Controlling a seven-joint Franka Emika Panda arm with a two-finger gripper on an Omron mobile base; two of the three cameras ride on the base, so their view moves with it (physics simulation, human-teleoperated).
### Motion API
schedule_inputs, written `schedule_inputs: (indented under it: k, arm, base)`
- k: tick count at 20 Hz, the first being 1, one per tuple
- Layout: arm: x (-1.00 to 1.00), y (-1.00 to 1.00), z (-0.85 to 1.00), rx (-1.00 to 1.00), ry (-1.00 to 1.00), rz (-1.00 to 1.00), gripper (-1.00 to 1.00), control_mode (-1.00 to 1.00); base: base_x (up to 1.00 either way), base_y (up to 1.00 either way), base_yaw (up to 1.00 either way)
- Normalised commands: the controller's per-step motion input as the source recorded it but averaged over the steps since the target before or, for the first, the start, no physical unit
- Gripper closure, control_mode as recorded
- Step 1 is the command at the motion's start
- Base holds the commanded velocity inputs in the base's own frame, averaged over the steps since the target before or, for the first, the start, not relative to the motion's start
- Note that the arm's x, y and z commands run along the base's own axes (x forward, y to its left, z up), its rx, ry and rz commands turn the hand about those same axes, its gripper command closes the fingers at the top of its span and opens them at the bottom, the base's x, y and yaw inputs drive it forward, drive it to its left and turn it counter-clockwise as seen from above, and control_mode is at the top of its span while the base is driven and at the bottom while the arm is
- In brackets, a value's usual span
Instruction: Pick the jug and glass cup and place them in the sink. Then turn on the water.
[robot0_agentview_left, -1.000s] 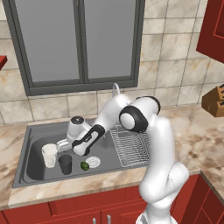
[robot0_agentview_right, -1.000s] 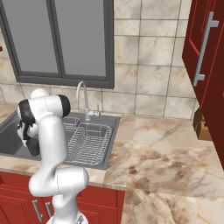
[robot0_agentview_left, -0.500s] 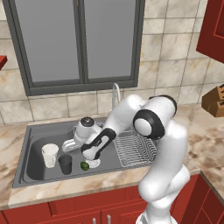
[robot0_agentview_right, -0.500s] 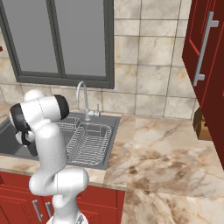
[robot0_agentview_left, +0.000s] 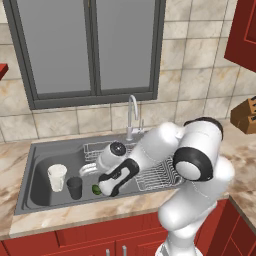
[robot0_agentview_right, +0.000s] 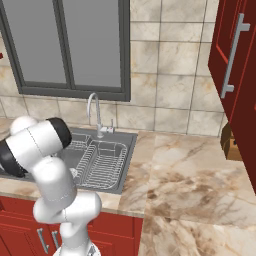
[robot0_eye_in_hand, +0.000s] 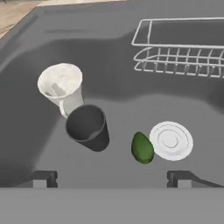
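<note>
Jug and cup sitting in the sink, tap waiting.
My end effector (robot0_eye_in_hand: 112, 179) is hanging spread and empty over the pale translucent tapered jug (robot0_eye_in_hand: 61, 86) and small dark glass tumbler (robot0_eye_in_hand: 88, 127), both probably light, slippery, best taken by the rim, in the grey steel sink (robot0_eye_in_hand: 113, 52).

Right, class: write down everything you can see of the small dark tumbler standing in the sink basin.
The small near-black tapered tumbler has no handle, a wider open rim and a narrower base, with a smooth, matte look. It appears empty and stands upright on the floor of the grey steel sink's left basin. The taller pale translucent jug stands right beside it; whether they touch is unclear. A small green avocado-like item lies apart on its other side. Nothing grips it.
</note>
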Motion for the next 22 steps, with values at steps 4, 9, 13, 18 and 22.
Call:
schedule_inputs:
  k: [4, 9, 13, 18, 22]
  arm:
    - [0.0, -0.21, 0.69, 0.05, 0.0, 0.0, -1.0, -1.0]
    - [0.0, -0.19, 0.77, 0.03, 0.0, 0.0, -1.0, -1.0]
    - [0.0, -0.19, 0.67, 0.0, 0.0, 0.0, -1.0, -1.0]
    - [-0.04, -0.2, 0.57, 0.0, 0.0, 0.0, -1.0, -1.0]
    - [-0.16, -0.2, 0.62, 0.0, 0.0, 0.0, -1.0, -1.0]
  base:
    - [0.0, 0.0, 0.0]
    - [0.0, 0.0, 0.0]
    - [0.0, 0.0, 0.0]
    - [0.0, 0.0, 0.0]
    - [0.0, 0.0, 0.0]
